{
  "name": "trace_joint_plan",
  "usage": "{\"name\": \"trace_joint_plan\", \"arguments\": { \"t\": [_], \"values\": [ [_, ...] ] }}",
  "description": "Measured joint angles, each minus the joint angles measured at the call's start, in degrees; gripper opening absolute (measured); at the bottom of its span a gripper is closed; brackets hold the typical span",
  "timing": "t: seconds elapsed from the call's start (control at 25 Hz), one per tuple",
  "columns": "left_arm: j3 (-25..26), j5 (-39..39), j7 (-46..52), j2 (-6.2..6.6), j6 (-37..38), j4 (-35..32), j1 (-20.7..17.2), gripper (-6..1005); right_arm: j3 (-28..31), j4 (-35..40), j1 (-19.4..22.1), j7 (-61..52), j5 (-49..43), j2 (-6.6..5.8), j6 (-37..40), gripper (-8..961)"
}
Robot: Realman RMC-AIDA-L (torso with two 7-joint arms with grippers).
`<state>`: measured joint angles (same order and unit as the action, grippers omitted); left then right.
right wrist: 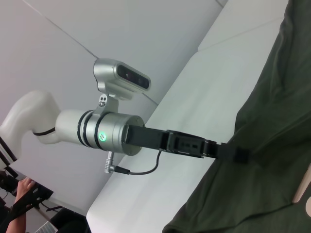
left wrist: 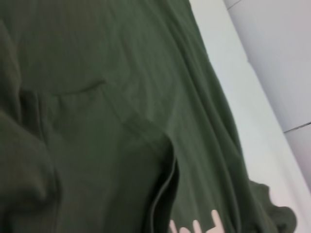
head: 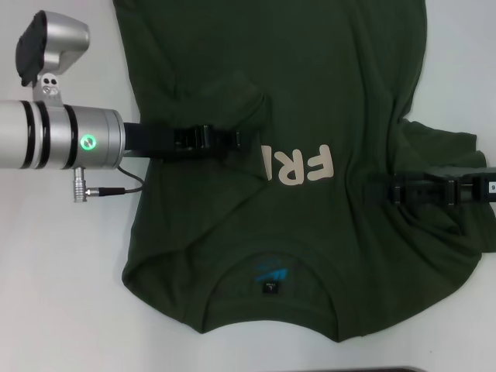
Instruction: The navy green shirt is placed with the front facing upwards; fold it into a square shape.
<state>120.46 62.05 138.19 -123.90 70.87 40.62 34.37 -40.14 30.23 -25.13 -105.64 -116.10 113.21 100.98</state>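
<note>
Left gripper [head: 246,139] is part open over a folded sleeve of the navy green shirt [head: 310,93]; right gripper [head: 391,190] reaches over its opposite side

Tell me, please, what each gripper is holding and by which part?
The left gripper holds nothing; it is part open over the navy green shirt at the folded-in left sleeve edge beside the lettering. The right gripper reaches over the shirt's right side near the sleeve; whether it grips cannot be told.
</note>
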Motion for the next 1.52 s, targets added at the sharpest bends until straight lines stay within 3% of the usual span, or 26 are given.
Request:
{"name": "trace_joint_plan", "arguments": {
  "t": [0.48, 0.8, 1.52],
  "values": [
    [-1.33, -0.49, -1.52, 0.05, -3.08, 2.56, -0.45, 534, -0.03, -0.25, 0.4, -0.1, 0.0, -0.17, 0.0, 915],
    [-5.89, -1.54, -3.42, -0.02, -6.24, 2.13, -0.44, 533, 0.03, -0.27, 0.4, -0.09, 0.0, -0.19, -0.1, 914],
    [-7.4, -1.52, -3.23, -0.02, -8.05, 2.17, -0.96, 533, 0.06, -0.52, 0.52, -0.08, 0.0, -0.28, -0.18, 914]
  ]
}}
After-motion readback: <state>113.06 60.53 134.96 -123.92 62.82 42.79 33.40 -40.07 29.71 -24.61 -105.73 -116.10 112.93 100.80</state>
